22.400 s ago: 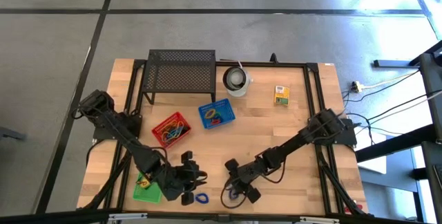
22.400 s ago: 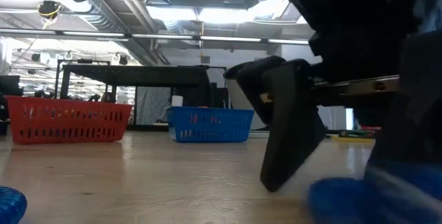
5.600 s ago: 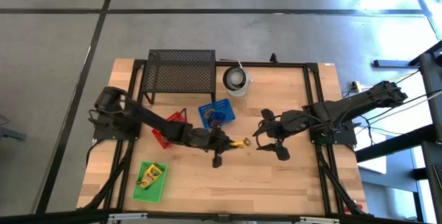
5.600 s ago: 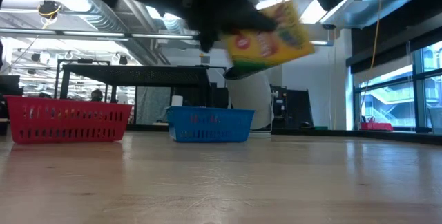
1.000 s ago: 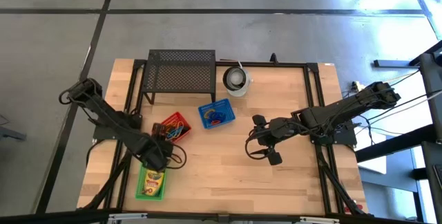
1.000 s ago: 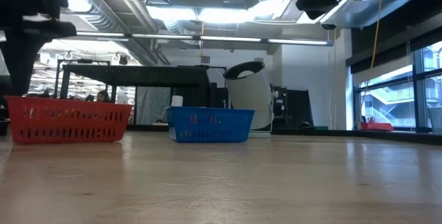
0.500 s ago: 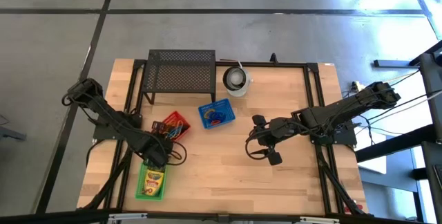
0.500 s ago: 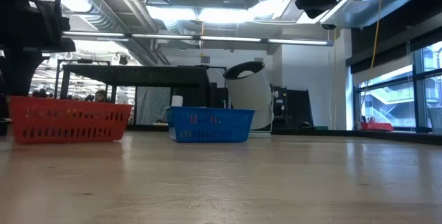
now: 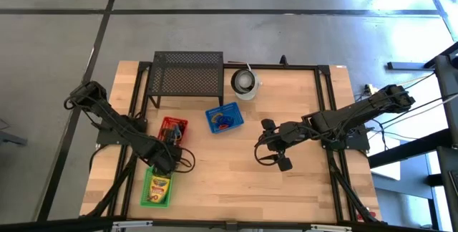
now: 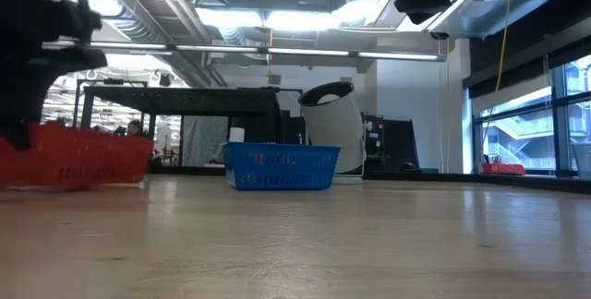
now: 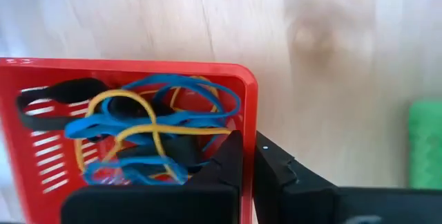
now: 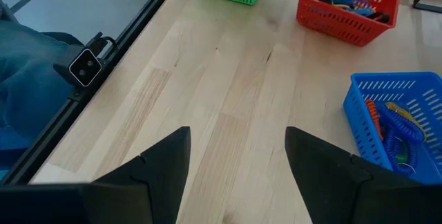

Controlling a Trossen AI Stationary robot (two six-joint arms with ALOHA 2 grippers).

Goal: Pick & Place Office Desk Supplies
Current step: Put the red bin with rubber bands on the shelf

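- Sorting is looking nearly finished: no loose supplies are lying on the bare wood of the surface (image 9: pixel 236 182) in the high view.
- Red basket (image 9: pixel 172 129) is sitting left of centre, holding a tangle of thin loops (image 11: pixel 148 124) in blue, yellow-orange and black.
- Blue basket (image 9: pixel 224 117) is sitting near the middle toward the far edge, holding more loops, blue and orange showing (image 12: pixel 390 131).
- Green basket (image 9: pixel 157 187) is sitting by the near-left corner with a yellow-and-green crayon box (image 9: pixel 157 186) lying inside it.
- Left hand (image 9: pixel 170 155) is closed on the near rim of the red basket; the left wrist view is showing one finger inside the wall and one outside. My reading: it is shifting or straightening the basket, not picking a supply.
- Right hand (image 9: pixel 275 155) is hanging open and empty above bare wood right of centre, well apart from all baskets.
- What is left, as I judge it: settling the red basket, releasing, withdrawing both arms.
- Surface: pale wood planks, dark metal frame along the edges. Black mesh stand (image 9: pixel 187 74) and white cup (image 9: pixel 245 82) are standing along the far edge.
- Room: grey floor around; the low view is showing ceiling lights, pipes and windows at one side.
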